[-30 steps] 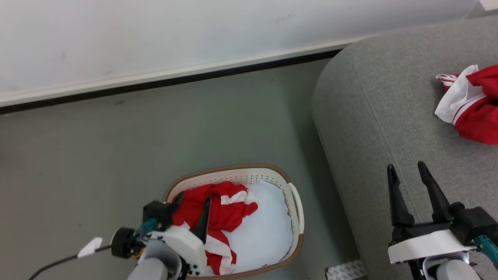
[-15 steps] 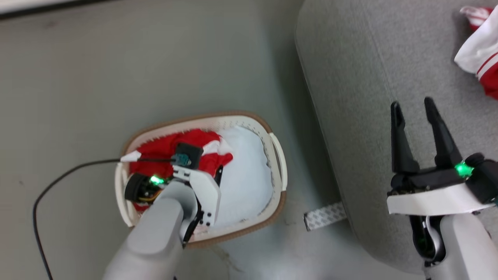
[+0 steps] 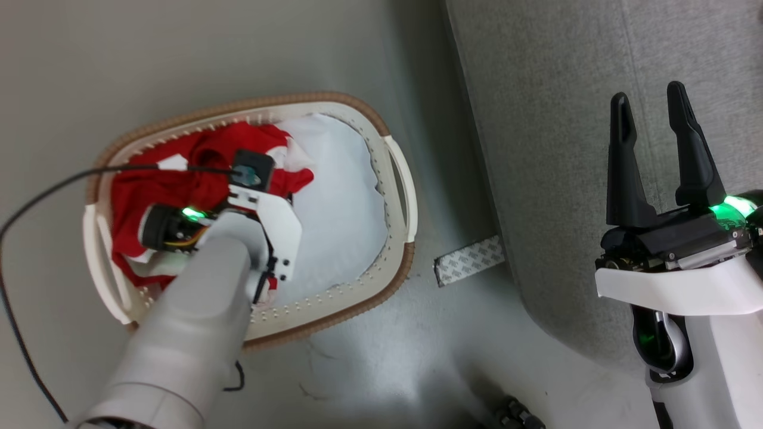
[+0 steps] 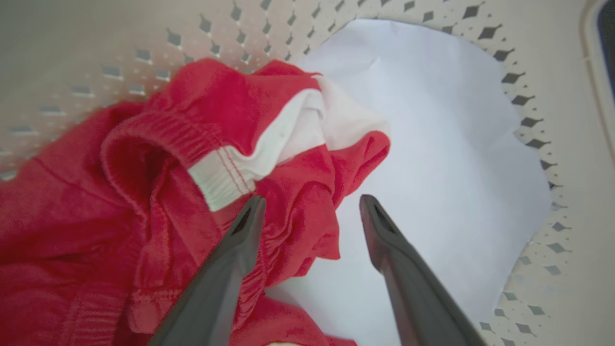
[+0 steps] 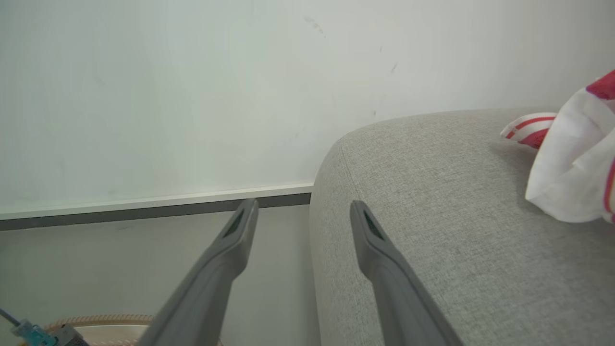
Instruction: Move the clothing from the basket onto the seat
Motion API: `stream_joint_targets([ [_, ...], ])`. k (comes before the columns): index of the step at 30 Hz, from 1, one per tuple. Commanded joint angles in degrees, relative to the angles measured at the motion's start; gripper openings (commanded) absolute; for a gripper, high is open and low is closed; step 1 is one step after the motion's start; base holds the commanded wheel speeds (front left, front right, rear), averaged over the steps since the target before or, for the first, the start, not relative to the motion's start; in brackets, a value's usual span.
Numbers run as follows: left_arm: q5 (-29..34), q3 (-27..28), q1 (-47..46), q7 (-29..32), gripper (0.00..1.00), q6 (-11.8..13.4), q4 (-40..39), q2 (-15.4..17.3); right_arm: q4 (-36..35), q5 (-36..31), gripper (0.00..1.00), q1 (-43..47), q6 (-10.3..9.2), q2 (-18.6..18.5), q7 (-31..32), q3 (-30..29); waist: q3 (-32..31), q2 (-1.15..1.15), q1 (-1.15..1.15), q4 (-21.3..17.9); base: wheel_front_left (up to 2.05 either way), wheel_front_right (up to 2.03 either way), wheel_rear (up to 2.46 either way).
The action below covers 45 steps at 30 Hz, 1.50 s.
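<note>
The crumpled red clothing (image 3: pixel 149 190) lies bunched in the left half of the basket (image 3: pixel 396 173), stretched along the oval's long axis, with the white liner cloth (image 3: pixel 340 196) beside it. The left fingers (image 4: pixel 238 250) are spread, straddling its edge. The right fingers (image 3: pixel 625 173) are spread and empty above the seat (image 3: pixel 548 149), which bears another garment (image 5: pixel 567 168).

Soft, even light surrounds me; the basket (image 4: pixel 96 57) blurs at my wrist view's edge, floor (image 3: pixel 381 357) glares palely.

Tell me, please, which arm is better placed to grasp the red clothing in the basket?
Left. The left gripper is open inside the basket, astride a fold of the clothing; the right gripper hangs open by the seat, apart from the basket.
</note>
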Motion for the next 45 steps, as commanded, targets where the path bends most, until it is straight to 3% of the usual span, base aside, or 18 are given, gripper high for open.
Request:
stream_joint_targets([
  [1, 0.86, 0.03, -1.57, -0.6, 1.0, 0.88, 1.19, 1.23, -1.05, 0.7, 1.0, -0.76, -0.12, 0.01, -0.01, 0.36, 2.64, 0.0, -0.01, -1.22, 0.0, 0.0, 0.0],
  [7, 0.01, 0.08, -3.92, -2.21, 1.0, 1.0, 3.78, 1.69, -2.96, -0.73, 1.0, 0.43, -0.12, 0.01, -0.01, 0.71, 3.82, 0.0, -0.01, -0.01, 0.12, 0.12, 0.12],
  [14, -0.36, -0.69, -5.33, -4.22, 1.0, -0.64, 5.93, 1.58, -3.89, -3.15, 1.0, 1.85, -0.13, 0.0, -0.01, 0.63, 4.61, 0.0, -0.01, 1.99, 0.14, 0.14, 0.14],
  [15, -0.56, -0.72, -5.43, -4.62, 0.95, -1.05, 6.08, 1.5, -4.03, -3.51, 1.0, 2.01, -0.13, 0.01, -0.01, 0.61, 4.71, 0.0, -0.01, 2.32, 0.1, 0.1, 0.1],
  [16, -0.81, -0.7, -5.57, -4.97, 0.49, -1.28, 6.21, 1.37, -4.08, -3.65, 1.0, 2.19, -0.13, 0.01, -0.01, 0.56, 4.79, 0.0, -0.01, 2.61, 0.04, 0.04, 0.04],
  [17, -0.83, -0.79, -5.67, -5.25, 0.2, -1.81, 6.36, 1.23, -4.08, -3.75, 1.0, 2.5, -0.13, 0.01, -0.01, 0.45, 4.86, 0.0, -0.01, 2.83, 0.0, 0.0, 0.0],
  [18, -1.03, -0.9, -5.75, -5.63, 0.0, -2.24, 6.46, 1.01, -4.01, -3.75, 1.0, 2.78, -0.13, 0.0, -0.01, 0.36, 4.9, 0.0, -0.01, 3.0, 0.0, 0.0, 0.0],
  [32, -5.43, -1.05, -3.18, -11.57, 0.0, -8.13, 6.75, -1.44, -1.05, -5.06, 1.0, 3.27, -0.13, -0.01, -0.01, -0.9, -2.71, 0.0, -0.01, 7.13, 0.0, 0.0, 0.0],
  [39, -11.89, -2.36, 1.74, -14.26, 0.0, -10.73, 2.11, -1.73, 2.11, -5.31, 1.0, 6.3, -0.13, -0.02, -0.01, -2.06, -11.88, 0.0, -0.01, 9.84, 0.0, 0.0, 0.0],
  [45, -19.05, -5.91, 8.14, -14.62, 0.0, -11.35, -4.33, -1.71, 5.74, -6.15, 1.0, 11.61, -0.13, -0.02, -0.01, -3.14, -22.63, 0.0, -0.01, 12.34, 0.0, 0.0, 0.0],
])
